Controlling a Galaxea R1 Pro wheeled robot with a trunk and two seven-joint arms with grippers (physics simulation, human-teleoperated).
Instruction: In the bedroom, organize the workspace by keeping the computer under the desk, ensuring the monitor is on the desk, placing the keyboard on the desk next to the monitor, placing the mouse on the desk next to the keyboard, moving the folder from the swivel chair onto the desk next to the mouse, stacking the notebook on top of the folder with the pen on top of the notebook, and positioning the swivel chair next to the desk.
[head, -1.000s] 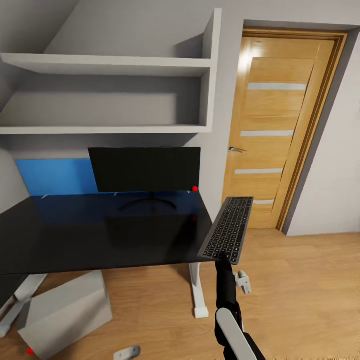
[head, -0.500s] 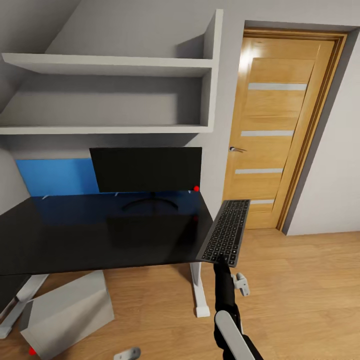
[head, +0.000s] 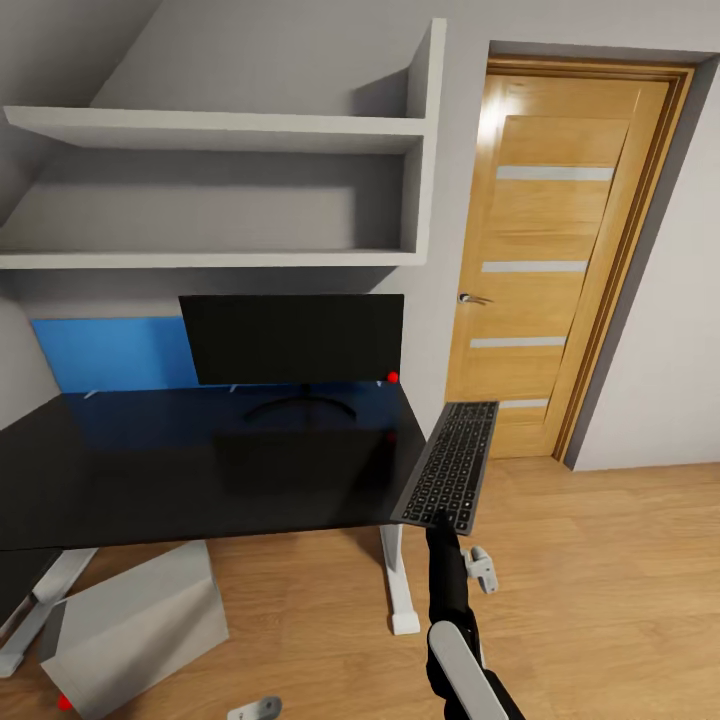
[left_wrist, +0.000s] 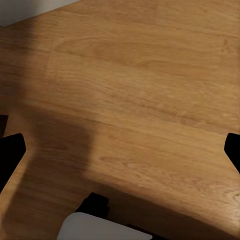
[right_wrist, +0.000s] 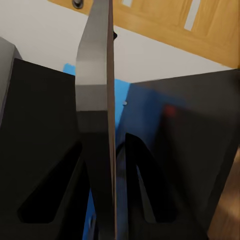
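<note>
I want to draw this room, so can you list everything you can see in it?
Desk: one, black top, white legs, by the wall.
Monitor: one, black, on the desk at the back.
Keyboard: one, dark grey, held in the air by the desk's right edge.
Computer: one, grey box, on the floor under the desk.
Shelves: two, pale grey, above the desk.
Door: one, wooden, shut.
Floor: wooden.
Right gripper: black fingers shut on the keyboard.
Left gripper: black fingers, apart, over the floor.
</note>
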